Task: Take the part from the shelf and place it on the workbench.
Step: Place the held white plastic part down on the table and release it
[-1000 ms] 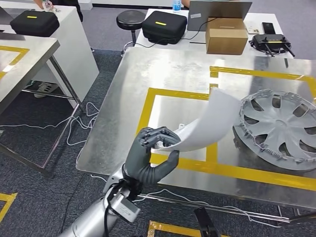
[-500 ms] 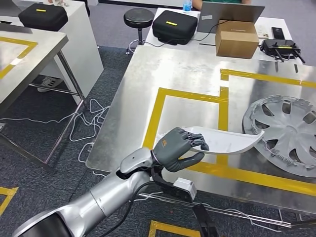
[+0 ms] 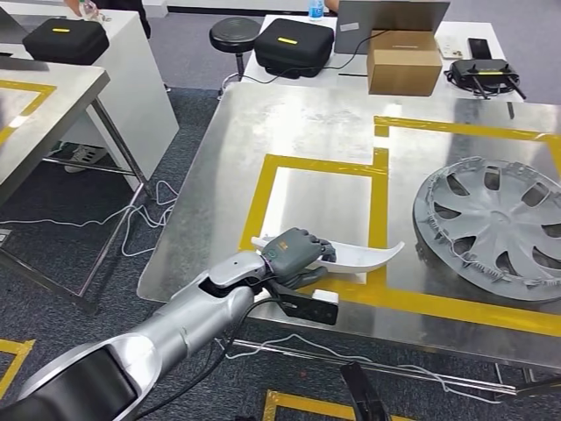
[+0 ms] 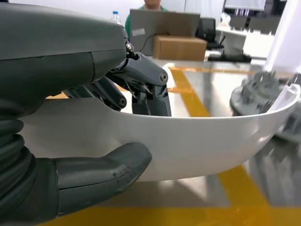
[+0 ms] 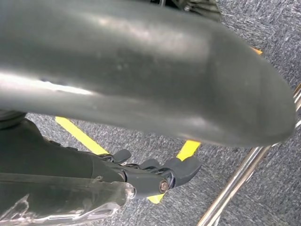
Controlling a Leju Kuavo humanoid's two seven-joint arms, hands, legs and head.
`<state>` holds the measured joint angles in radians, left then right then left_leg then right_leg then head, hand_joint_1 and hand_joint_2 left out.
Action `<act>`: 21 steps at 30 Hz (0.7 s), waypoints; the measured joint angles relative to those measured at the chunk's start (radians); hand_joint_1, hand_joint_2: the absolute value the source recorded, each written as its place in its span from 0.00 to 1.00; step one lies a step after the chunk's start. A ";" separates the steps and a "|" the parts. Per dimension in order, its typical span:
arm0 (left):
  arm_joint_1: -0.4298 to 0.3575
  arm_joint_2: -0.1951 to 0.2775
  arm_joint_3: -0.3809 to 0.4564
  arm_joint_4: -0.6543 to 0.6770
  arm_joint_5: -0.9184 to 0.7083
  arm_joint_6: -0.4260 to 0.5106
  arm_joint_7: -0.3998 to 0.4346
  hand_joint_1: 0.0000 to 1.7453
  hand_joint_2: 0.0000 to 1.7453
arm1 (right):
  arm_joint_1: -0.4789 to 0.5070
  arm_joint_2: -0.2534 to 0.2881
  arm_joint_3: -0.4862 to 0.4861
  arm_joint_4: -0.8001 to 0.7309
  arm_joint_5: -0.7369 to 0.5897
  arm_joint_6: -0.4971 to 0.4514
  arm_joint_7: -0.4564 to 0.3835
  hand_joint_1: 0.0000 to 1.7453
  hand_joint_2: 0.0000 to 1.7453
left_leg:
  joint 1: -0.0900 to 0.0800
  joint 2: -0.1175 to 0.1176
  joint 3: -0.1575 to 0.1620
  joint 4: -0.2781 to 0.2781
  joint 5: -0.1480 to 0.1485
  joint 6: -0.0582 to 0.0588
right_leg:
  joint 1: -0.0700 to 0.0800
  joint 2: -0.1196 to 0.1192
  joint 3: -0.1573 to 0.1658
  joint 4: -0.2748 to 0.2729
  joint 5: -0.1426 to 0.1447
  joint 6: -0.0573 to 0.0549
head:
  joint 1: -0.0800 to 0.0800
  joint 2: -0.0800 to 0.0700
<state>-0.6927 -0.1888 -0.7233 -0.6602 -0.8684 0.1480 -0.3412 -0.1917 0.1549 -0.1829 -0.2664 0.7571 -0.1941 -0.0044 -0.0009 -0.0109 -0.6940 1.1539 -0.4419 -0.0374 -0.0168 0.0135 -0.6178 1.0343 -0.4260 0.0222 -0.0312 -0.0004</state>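
Note:
The part (image 3: 367, 255) is a long, curved white plastic panel. My left hand (image 3: 296, 253) grips its near end, fingers (image 4: 149, 89) over the top and thumb (image 4: 106, 172) underneath. The part (image 4: 213, 141) lies almost level, low over the steel workbench (image 3: 298, 123), across the yellow tape near the front edge. I cannot tell whether it touches the surface. My right hand (image 5: 158, 175) hangs beside the body above the carpet, fingers extended, holding nothing.
A grey wheel cover (image 3: 493, 226) lies on the workbench's right side, just past the part's tip. A cardboard box (image 3: 403, 61), black case (image 3: 286, 44) and laptop sit on the table behind. Another steel table (image 3: 39, 114) stands left. Cables trail on the floor.
My left hand has turned the part from tilted upward to nearly flat and lowered it toward the workbench. The head view has shifted slightly as well.

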 joint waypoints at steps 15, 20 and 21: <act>-0.082 -0.024 -0.050 0.204 -0.072 -0.175 0.154 1.00 1.00 | 0.009 -0.006 0.013 -0.001 -0.021 -0.013 0.012 0.00 0.00 | 0.006 -0.002 0.084 -0.158 0.037 0.034 | 0.003 -0.006 -0.061 0.138 -0.048 0.048 | 0.016 0.000; -0.097 -0.023 -0.051 0.222 -0.087 -0.179 0.174 1.00 1.00 | 0.007 -0.009 0.013 -0.001 -0.020 -0.015 0.012 0.00 0.00 | -0.001 -0.005 0.092 -0.165 0.036 0.013 | 0.007 -0.004 0.022 -0.009 -0.005 0.019 | 0.011 0.000; -0.099 -0.022 -0.052 0.225 -0.093 -0.179 0.183 1.00 1.00 | 0.007 -0.010 0.013 -0.001 -0.021 -0.015 0.013 0.00 0.00 | 0.000 -0.005 0.092 -0.164 0.034 0.008 | 0.006 -0.005 0.022 -0.011 -0.002 0.012 | 0.011 0.000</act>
<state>-0.7916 -0.2111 -0.7753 -0.4355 -0.9614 -0.0311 -0.1585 -0.1850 0.1453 -0.1701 -0.2678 0.7365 -0.2090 0.0083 -0.0011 -0.0160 -0.6016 0.9898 -0.4081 -0.0290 -0.0108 0.0083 -0.5956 1.0238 -0.4285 0.0345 -0.0204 -0.0004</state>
